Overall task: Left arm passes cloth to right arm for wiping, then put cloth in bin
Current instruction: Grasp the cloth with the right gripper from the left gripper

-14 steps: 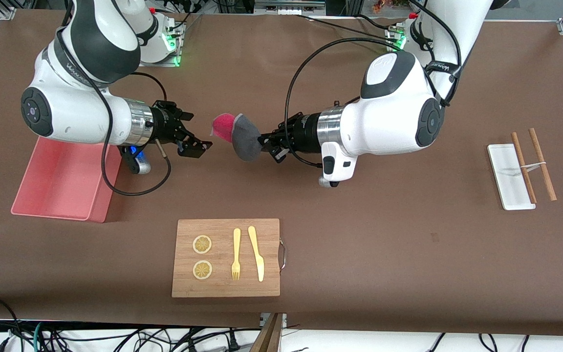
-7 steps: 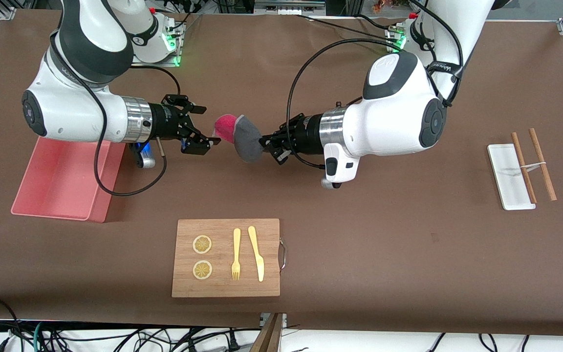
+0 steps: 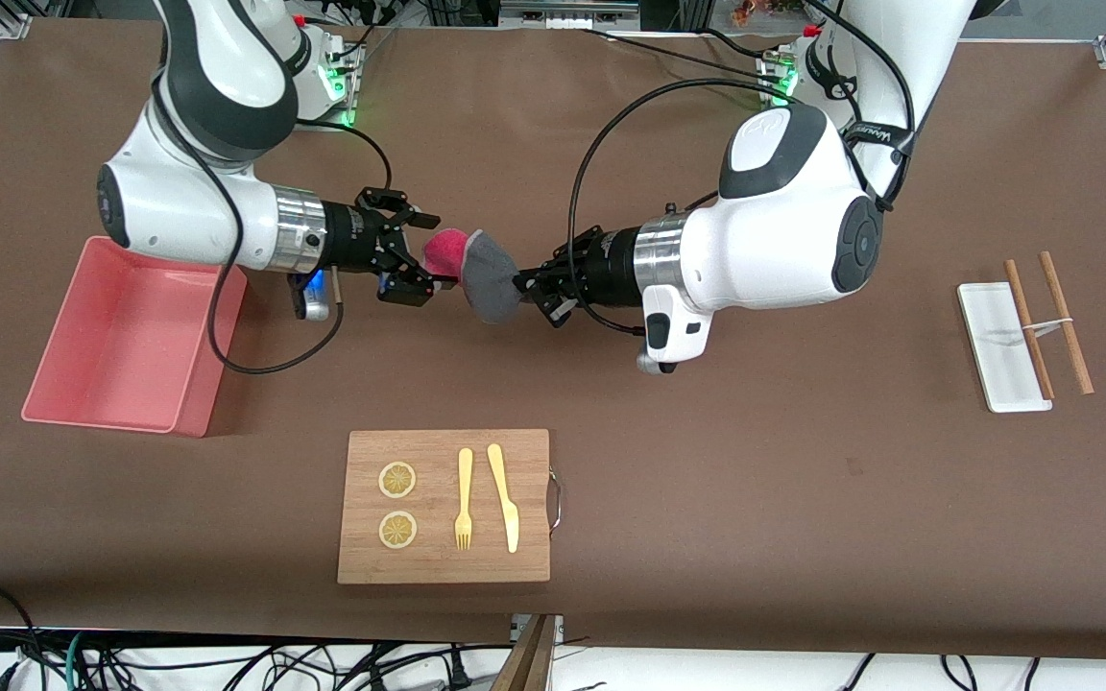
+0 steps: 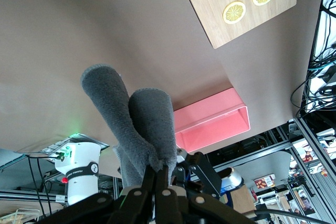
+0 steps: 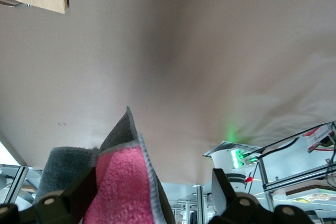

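Front view: handover step in hand, mid-air, over bare table between the wooden board (image 3: 444,506) and the robots' bases.
Cloth (image 3: 474,272): held up off the table, above and farther from the front camera than the board; grey face toward the left arm, magenta face toward the right arm.
Left gripper (image 3: 526,285): fingers clenched on the grey end of the cloth; the left wrist view shows the grey folds (image 4: 142,127) pinched at the fingertips.
Right gripper (image 3: 426,260): fingers spread, one on each side of the magenta end; the right wrist view shows the magenta face (image 5: 118,184) sitting between them, no pinch visible.
Bin (image 3: 188,413): on the table toward the right arm's end from the board, nothing seen in it.
Progress: transfer not done; wiping and binning not begun, by my reading.
Next move calls for: right fingers to shut on the magenta end before the left lets go; early release would likely drop the cloth.
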